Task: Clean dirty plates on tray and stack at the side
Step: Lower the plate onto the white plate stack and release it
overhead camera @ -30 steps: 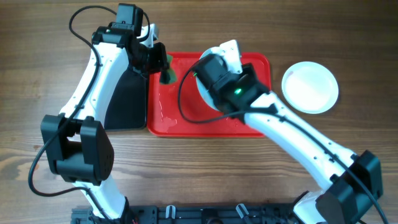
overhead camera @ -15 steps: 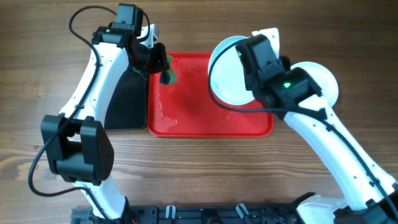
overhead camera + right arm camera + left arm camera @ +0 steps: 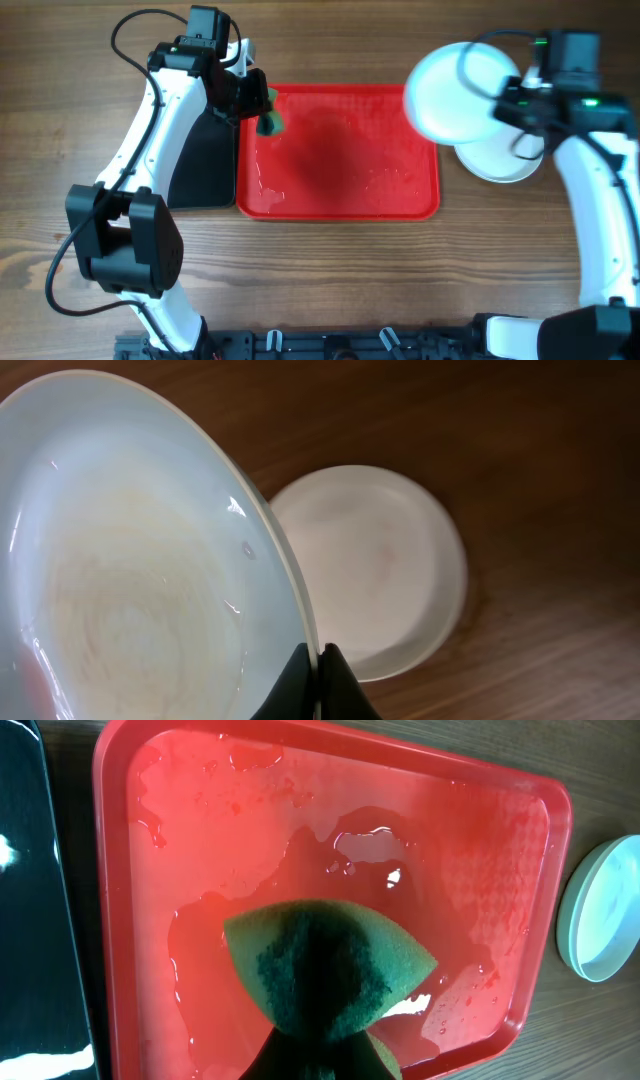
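No plate is left on the red tray [image 3: 340,200]. Only a water film and drops are seen in it, so the cleaning part is judged done, or nearly. A pale aqua plate [image 3: 445,85] is gripped by its rim in the closed right gripper [image 3: 318,672] and is held above the table, partly over the white plate [image 3: 505,160] that lies to the R of the tray. Whether a 3rd plate lies under the white one cannot be told. What is left, prob.: the aqua plate is to be set on that stack. A green sponge [image 3: 325,970] is clamped in the left gripper [image 3: 256,104], over the tray's far-L corner. The black tray [image 3: 205,165] lies just beside the red one; its contents cannot be made out.
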